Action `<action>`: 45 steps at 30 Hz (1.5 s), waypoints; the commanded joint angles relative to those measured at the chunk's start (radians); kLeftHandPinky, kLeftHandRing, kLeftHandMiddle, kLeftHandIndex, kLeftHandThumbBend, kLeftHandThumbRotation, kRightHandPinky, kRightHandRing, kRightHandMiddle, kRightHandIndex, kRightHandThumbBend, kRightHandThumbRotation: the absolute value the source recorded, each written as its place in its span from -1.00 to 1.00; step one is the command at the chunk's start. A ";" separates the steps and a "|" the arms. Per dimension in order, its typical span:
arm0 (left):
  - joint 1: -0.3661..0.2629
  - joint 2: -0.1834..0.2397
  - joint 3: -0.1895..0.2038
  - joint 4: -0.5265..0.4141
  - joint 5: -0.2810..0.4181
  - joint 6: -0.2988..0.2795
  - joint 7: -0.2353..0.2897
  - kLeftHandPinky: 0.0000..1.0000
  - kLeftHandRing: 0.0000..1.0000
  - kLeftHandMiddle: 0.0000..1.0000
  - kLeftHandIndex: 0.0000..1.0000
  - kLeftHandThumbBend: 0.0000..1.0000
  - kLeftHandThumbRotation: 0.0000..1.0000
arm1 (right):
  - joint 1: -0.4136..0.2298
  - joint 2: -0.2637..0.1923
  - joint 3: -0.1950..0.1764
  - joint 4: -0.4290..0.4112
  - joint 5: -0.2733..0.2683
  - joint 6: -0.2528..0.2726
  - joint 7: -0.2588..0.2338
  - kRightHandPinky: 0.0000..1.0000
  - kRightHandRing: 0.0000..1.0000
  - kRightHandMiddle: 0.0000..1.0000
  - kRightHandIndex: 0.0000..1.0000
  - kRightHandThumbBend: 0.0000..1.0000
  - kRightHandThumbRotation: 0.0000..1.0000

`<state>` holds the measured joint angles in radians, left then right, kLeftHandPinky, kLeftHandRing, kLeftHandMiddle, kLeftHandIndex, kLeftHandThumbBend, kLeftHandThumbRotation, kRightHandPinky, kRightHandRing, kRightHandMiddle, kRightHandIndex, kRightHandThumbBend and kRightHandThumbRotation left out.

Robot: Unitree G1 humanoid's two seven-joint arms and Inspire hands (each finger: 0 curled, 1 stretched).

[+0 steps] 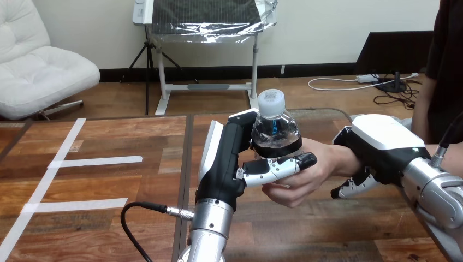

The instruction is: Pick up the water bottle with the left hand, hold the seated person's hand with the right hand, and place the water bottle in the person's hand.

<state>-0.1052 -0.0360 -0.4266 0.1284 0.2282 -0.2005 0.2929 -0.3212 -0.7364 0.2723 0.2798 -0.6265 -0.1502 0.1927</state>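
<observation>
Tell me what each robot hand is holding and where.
The left hand grips the water bottle round its lower body, above the person's hand; right hand wraps the person's wrist.

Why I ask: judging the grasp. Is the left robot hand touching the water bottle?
Touching. Head view: the left robot hand has its fingers curled round the water bottle, pressed against it.

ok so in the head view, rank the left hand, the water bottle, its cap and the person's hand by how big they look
1. left hand: largest, though it is also nearest the camera
2. person's hand and water bottle: too alike to rank, and the hand is partly covered
3. cap: smallest
</observation>
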 commanded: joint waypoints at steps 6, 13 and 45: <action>-0.067 -0.127 -0.019 -0.015 -0.004 -0.030 0.001 -0.30 -0.22 -0.16 -0.13 0.41 -1.00 | -0.043 -0.010 -0.045 0.007 0.001 0.021 -0.014 -0.73 -0.60 -0.44 -0.38 0.49 -1.00; -0.067 -0.126 -0.018 -0.015 -0.003 -0.031 0.001 -0.30 -0.22 -0.16 -0.12 0.40 -1.00 | -0.043 -0.011 -0.044 0.010 -0.002 0.021 -0.016 -0.73 -0.59 -0.43 -0.37 0.49 -1.00; -0.070 -0.102 -0.037 -0.036 0.044 0.026 -0.024 0.25 0.40 0.47 0.45 0.65 -0.75 | -0.050 -0.022 -0.033 0.034 -0.044 0.003 -0.042 -0.31 -0.12 0.04 0.03 0.59 -1.00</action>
<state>-0.1059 -0.0352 -0.4287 0.1271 0.2444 -0.1894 0.2778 -0.3213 -0.7390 0.2722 0.2986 -0.6588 -0.1570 0.1732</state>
